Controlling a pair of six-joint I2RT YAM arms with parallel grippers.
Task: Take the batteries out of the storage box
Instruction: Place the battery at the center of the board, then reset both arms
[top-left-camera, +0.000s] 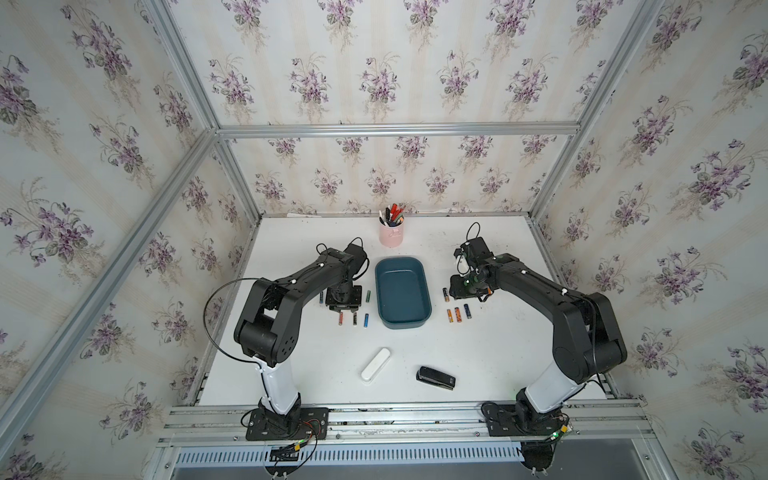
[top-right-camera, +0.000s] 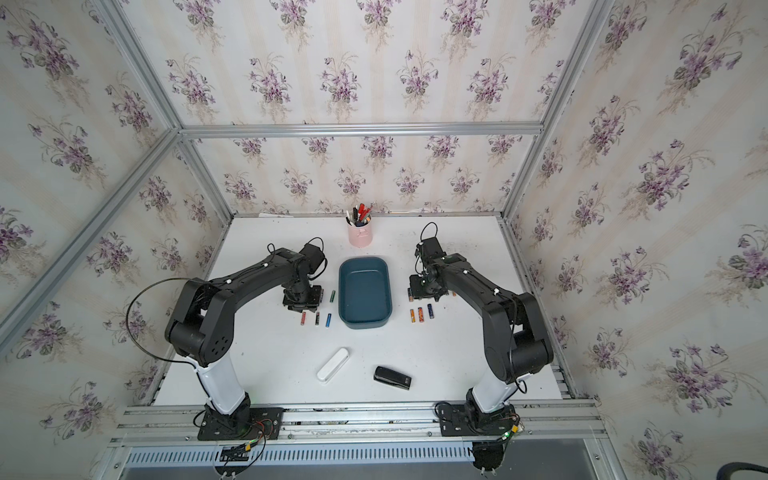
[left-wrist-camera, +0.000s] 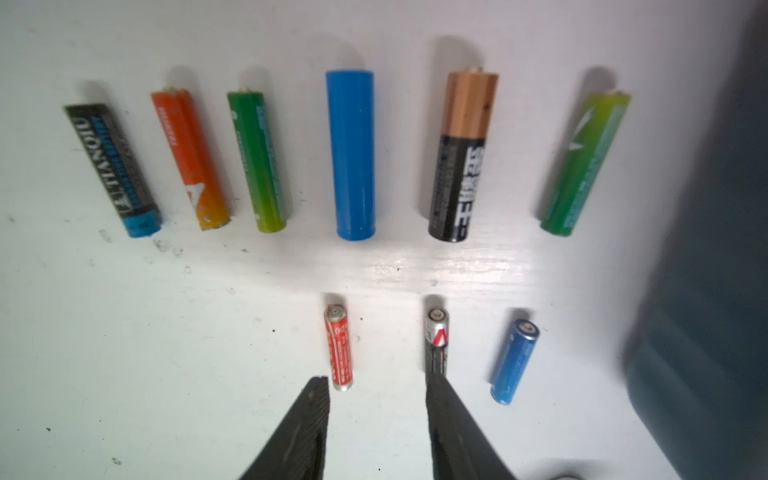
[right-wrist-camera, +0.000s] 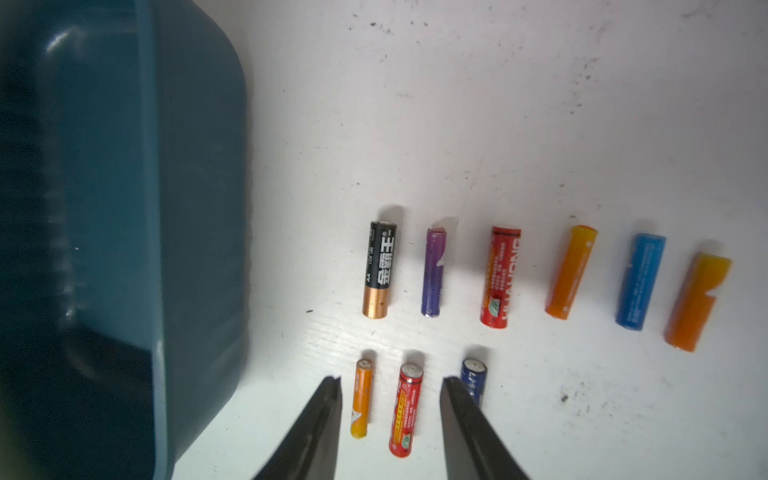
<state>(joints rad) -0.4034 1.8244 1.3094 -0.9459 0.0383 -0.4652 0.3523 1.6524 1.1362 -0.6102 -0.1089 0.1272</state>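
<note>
The teal storage box (top-left-camera: 402, 291) sits mid-table, and in both top views its inside shows nothing. Batteries lie in rows on the white table on either side of it. Left of the box, my left gripper (left-wrist-camera: 377, 380) hangs open over the table with nothing between its fingers. A red battery (left-wrist-camera: 338, 347) lies just past one fingertip, and a black battery (left-wrist-camera: 436, 340) is partly hidden by the other. Right of the box, my right gripper (right-wrist-camera: 392, 380) is open above an orange battery (right-wrist-camera: 362, 399) and a red battery (right-wrist-camera: 405, 409), both lying flat.
A pink pen cup (top-left-camera: 391, 235) stands behind the box. A white oblong case (top-left-camera: 375, 364) and a black stapler (top-left-camera: 435, 378) lie near the table's front. Further rows of batteries (left-wrist-camera: 351, 153) (right-wrist-camera: 500, 276) lie beyond each gripper. Aluminium rails edge the table.
</note>
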